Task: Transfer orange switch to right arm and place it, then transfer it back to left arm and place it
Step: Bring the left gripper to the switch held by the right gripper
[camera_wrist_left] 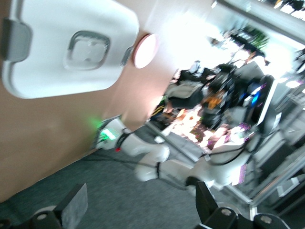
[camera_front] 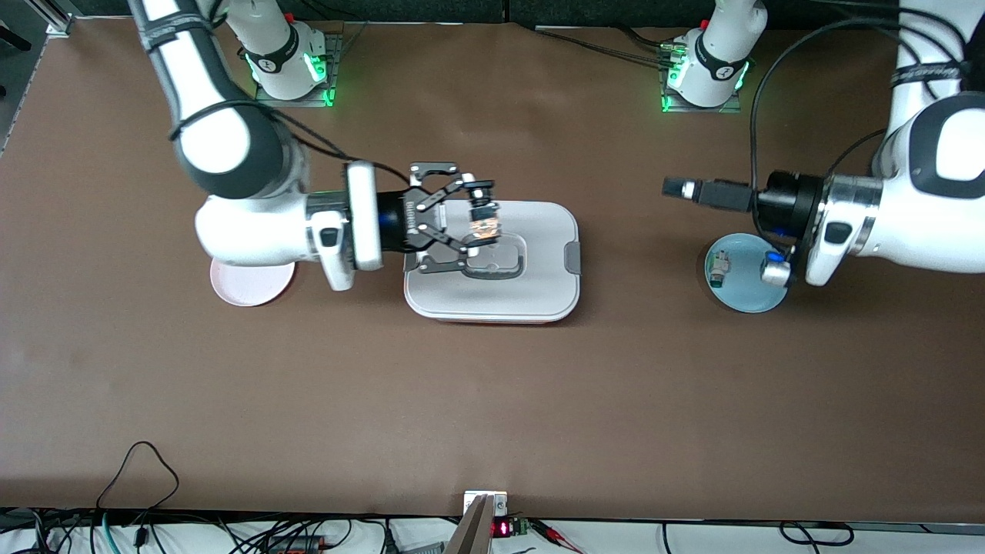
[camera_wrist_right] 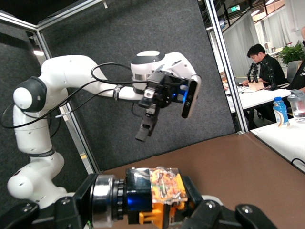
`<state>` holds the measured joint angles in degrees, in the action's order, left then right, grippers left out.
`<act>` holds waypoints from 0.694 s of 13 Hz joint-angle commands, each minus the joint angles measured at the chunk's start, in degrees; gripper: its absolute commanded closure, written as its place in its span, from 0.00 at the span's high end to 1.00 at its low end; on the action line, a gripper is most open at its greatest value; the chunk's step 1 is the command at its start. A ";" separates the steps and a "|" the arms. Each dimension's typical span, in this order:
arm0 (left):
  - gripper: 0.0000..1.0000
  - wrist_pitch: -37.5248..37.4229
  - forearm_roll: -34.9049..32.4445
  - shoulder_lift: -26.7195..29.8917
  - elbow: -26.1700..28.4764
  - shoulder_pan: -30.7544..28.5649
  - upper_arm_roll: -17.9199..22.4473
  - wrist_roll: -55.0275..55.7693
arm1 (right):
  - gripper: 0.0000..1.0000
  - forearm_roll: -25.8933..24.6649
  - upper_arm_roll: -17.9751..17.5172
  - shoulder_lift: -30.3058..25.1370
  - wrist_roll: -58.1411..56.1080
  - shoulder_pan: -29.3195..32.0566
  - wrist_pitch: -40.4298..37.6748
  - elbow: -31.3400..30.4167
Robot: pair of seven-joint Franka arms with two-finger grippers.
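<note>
Orange switch point(camera_front: 485, 223) sits clamped in my right gripper point(camera_front: 483, 218), whose jaws are pinched onto it, held in the air over the box point(camera_front: 539, 292) near its handle recess. My left gripper point(camera_front: 673, 187) hangs with its jaws spread wide and nothing between them, above the tabletop point(camera_front: 492, 400), off the box toward the left arm's end and above the blue plate point(camera_front: 742, 296). A pink plate point(camera_front: 250, 286) lies beside the box toward the right arm's end.
</note>
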<state>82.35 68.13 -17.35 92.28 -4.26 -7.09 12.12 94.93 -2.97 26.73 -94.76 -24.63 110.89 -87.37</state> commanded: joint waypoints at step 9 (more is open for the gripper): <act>1.00 25.64 19.83 2.15 12.04 -0.05 -12.14 -13.53 | 0.26 6.14 0.33 2.89 0.45 -5.51 9.34 3.52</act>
<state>103.60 84.93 -17.15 101.70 -3.98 -16.14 0.30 99.84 -2.67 28.86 -94.51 -29.79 118.69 -85.28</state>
